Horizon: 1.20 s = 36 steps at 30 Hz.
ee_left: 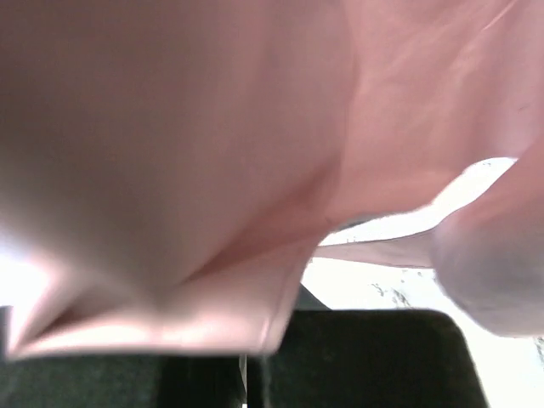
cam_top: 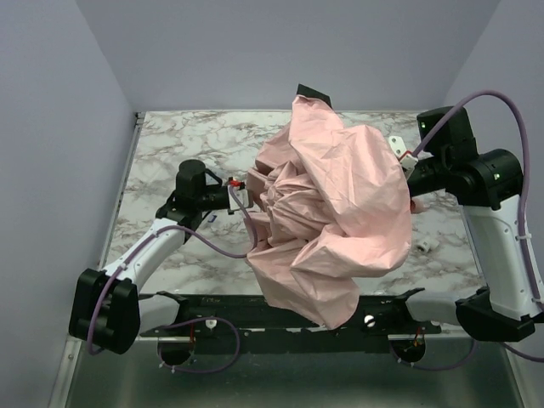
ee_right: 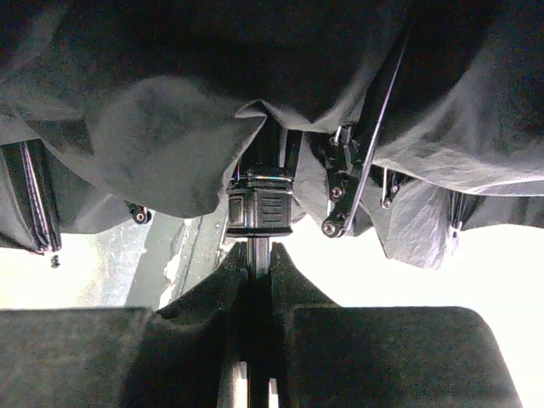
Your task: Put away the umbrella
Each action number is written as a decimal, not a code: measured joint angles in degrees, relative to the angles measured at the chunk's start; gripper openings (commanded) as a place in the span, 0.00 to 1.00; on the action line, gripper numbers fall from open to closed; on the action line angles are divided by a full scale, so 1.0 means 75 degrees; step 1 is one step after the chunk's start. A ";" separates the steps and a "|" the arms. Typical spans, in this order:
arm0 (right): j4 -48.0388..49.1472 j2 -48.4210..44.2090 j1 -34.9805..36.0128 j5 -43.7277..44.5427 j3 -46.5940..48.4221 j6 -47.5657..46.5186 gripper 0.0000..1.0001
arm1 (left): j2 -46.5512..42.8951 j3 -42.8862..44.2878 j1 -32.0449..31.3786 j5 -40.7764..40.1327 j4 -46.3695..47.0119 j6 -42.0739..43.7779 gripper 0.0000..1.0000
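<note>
The pale pink umbrella (cam_top: pixel 336 195) is held up half collapsed above the middle of the marble table (cam_top: pixel 170 140), its canopy crumpled and one panel hanging over the front edge. My left gripper (cam_top: pixel 241 184) is at the canopy's left edge. In the left wrist view pink fabric (ee_left: pixel 212 153) fills the frame, and a fold comes down to the nearly closed dark fingers (ee_left: pixel 365 357). My right gripper (ee_right: pixel 259 255) is under the canopy on the right. It is shut on the slim metal shaft (ee_right: pixel 259 246) just below the black runner (ee_right: pixel 260 204). The handle is hidden.
A small white object (cam_top: pixel 425 245) lies on the table at the right, near the right arm (cam_top: pixel 484 178). The white bracket (cam_top: pixel 396 143) is part of my right gripper, and the black patch is the canopy's dark underside. Metal ribs (ee_right: pixel 374 136) hang beside the runner.
</note>
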 measured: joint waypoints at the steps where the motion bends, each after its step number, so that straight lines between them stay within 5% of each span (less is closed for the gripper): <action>1: -0.0006 -0.0085 0.0055 0.0108 -0.0105 -0.0058 0.00 | -0.0012 -0.0009 0.0000 -0.0015 0.0125 -0.0041 0.00; 10: -0.0047 -0.1035 0.0227 0.0388 -0.0778 -0.0452 0.00 | -0.0935 -0.0991 0.0000 -0.0160 0.1457 -0.0361 0.00; 24: -0.0102 -0.1137 0.1259 0.0997 -0.2783 -0.1279 0.00 | -0.0268 -0.0953 0.0006 -0.0420 0.3112 -0.0653 0.00; 36: 0.0032 -0.0533 0.2002 0.1915 -0.4141 -0.2460 0.00 | 0.0213 -0.0256 0.0009 -0.0469 0.3299 -0.0254 0.00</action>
